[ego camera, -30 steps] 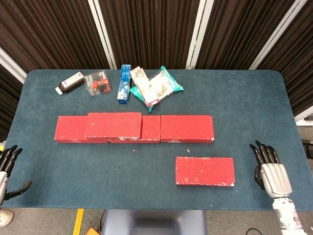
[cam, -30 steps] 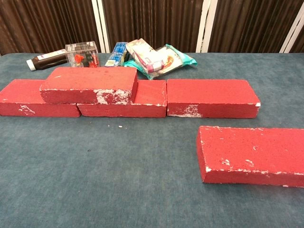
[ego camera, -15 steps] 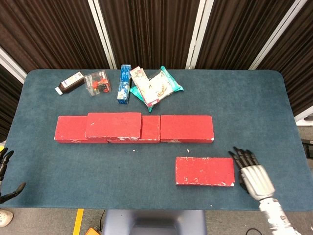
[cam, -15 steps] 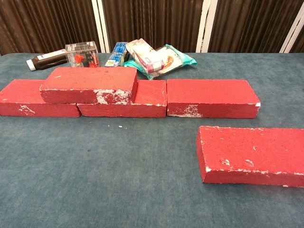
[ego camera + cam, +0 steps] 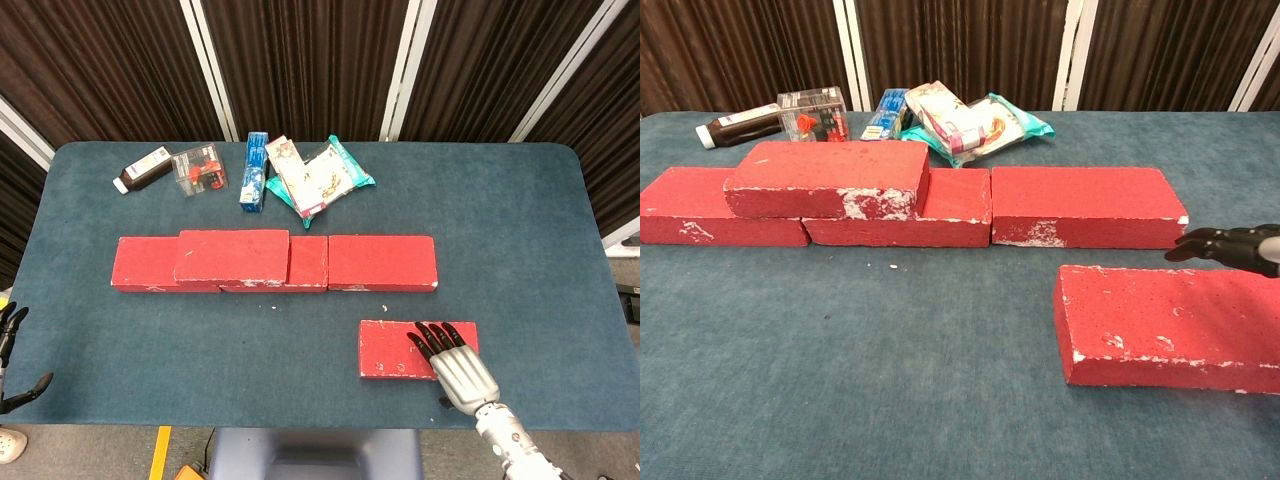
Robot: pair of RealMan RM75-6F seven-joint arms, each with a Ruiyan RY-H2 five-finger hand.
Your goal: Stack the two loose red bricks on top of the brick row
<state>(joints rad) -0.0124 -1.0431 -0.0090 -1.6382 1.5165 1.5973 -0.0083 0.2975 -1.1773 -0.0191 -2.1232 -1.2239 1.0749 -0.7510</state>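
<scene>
Already one brick (image 5: 232, 255) sits on the brick row (image 5: 382, 262) across mid-frame, so the step in hand looks like fetching the second loose brick (image 5: 400, 348), lying lower right on the table (image 5: 300, 340). Above its right end hangs the right hand (image 5: 452, 362), fingers extended and slightly apart, holding nothing; next it must likely lower and clasp. At the lower left edge, the left hand (image 5: 12, 350) shows spread and idle.

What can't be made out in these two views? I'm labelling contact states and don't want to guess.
- Contact: whether the right hand touches the loose brick; in the head view the hand covers the spot, in the chest view the right edge cuts it off.
- Left hand: only fingertips show at the head view's left edge; its pose is unreadable.
- Middle row brick: the stacked brick hides part of it.
- Packet labels: too small to read.
</scene>
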